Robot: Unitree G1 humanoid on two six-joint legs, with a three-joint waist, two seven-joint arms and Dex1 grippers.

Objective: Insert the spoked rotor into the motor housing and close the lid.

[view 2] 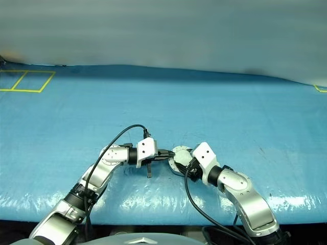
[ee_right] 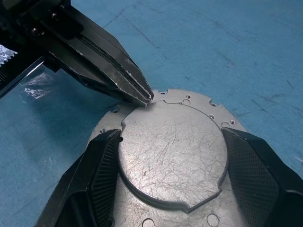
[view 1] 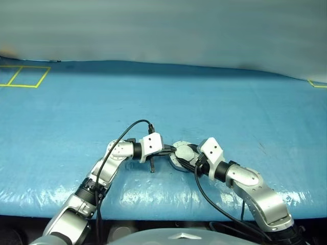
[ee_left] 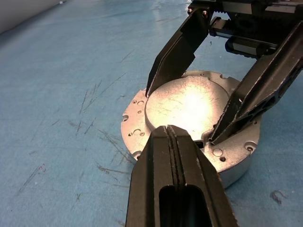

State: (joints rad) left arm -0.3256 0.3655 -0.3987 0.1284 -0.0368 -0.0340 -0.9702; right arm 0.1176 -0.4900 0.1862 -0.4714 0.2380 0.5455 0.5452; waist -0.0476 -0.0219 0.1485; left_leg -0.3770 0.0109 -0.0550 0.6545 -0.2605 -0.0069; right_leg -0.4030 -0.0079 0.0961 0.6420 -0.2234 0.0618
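Nearest the head camera, the two silver arms meet low over the blue table (view 1: 61, 117). The left hand (ee_left: 176, 142) has its black fingers pressed fully together, their tip resting at the edge of the round, plain grey scratched metal lid (ee_right: 173, 153), probably to press it flat. The right hand (ee_right: 170, 179) stands spread, one finger on each side of the lid's raised disc, touching or nearly touching its rim, seemingly to steady it. The lid lies closed on the round silver-grey motor housing (ee_left: 236, 168), which sits on the table between the hands. The spoked rotor is presumably inside, so the task looks nearly done.
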